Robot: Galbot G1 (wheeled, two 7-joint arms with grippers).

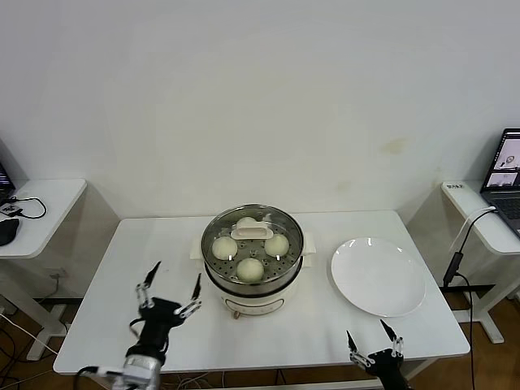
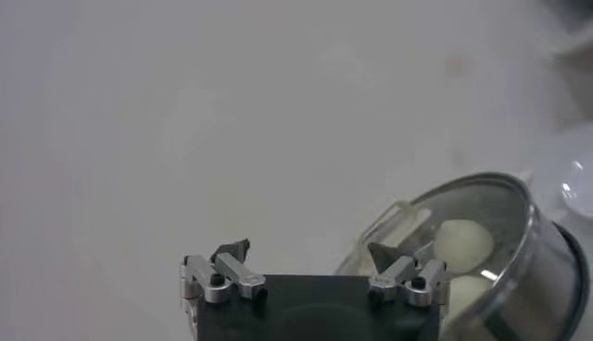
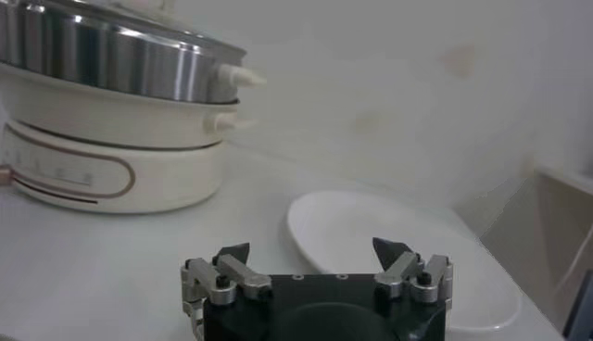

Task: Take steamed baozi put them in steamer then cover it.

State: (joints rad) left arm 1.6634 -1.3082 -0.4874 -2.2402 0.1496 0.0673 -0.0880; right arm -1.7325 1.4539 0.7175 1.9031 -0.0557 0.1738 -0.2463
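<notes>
Cover [image 1: 252,231] on steamer [image 1: 253,268], baozi [image 1: 250,269] beneath, fourth seemingly handle-hidden

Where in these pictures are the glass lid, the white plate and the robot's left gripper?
lid [image 1: 252,231]: head view, on its cream handle, atop the steamer.
plate [image 1: 379,276]: head view, on its bare middle.
left gripper [image 1: 169,292]: head view, midway between its open fingertips, left of the steamer.

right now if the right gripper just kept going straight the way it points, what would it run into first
Probably the flat round white plate. The open right gripper points over its near rim, empty. The shiny stainless-steel steamer on its white base sits off to the side, outside that line, though depth is hard to judge.
</notes>
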